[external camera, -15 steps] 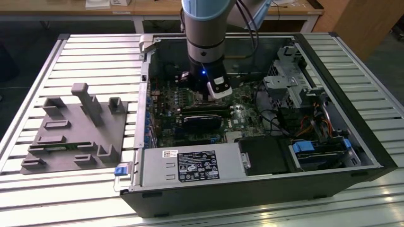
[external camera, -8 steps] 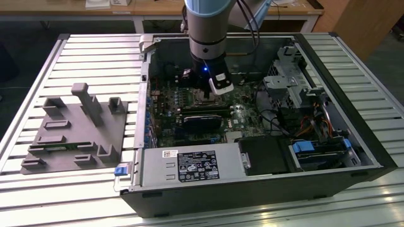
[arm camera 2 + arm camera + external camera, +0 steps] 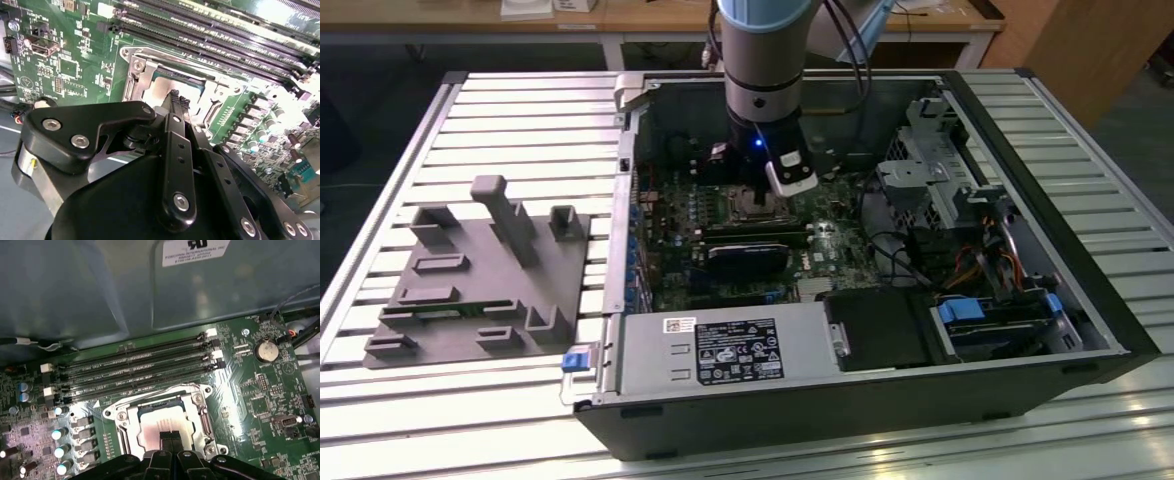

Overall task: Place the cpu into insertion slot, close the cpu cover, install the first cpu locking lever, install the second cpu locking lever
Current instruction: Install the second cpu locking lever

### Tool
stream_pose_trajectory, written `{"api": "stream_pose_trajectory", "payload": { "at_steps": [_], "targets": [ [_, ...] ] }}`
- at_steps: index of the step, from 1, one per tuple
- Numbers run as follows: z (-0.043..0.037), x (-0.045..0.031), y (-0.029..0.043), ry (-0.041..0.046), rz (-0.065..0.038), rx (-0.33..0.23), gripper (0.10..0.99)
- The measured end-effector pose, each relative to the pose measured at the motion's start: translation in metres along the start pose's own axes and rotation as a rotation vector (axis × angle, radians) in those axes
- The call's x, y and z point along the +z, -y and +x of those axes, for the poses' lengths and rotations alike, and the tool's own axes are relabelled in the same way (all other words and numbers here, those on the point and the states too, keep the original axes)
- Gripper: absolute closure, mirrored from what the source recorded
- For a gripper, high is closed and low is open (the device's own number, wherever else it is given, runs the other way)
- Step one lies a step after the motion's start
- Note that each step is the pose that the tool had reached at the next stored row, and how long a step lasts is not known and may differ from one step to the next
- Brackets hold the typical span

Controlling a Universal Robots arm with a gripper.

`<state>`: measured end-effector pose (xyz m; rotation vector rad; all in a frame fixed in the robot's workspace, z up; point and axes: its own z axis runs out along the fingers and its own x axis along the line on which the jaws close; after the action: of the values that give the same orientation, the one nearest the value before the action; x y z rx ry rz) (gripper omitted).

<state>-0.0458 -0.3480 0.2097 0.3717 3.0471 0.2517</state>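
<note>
Reading left to right: memory slots (image 3: pixel 135 371) beside the socket, cpu (image 3: pixel 161 429) seated under the cover (image 3: pixel 162 405), gripper (image 3: pixel 171 436) fingers together and pressing on it — best kept centred and square, pushing straight down, gently.

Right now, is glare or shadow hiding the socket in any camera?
In the first wrist view, bright glare washes the cpu top and the board beside the cpu cover. In the second wrist view the claw blocks much of the socket. In the exterior view the arm overhangs it in dim case shadow.
</note>
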Motion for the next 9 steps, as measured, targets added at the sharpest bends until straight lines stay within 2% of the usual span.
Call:
{"api": "stream_pose_trajectory", "payload": {
  "at_steps": [4, 9],
  "targets": [
    [0.0008, 0.0005, -0.0033, -0.0001, 0.0, -0.001, 0.98],
    [0.0009, 0.0006, -0.0036, -0.0002, 0.0, -0.001, 0.98]
  ]
}}
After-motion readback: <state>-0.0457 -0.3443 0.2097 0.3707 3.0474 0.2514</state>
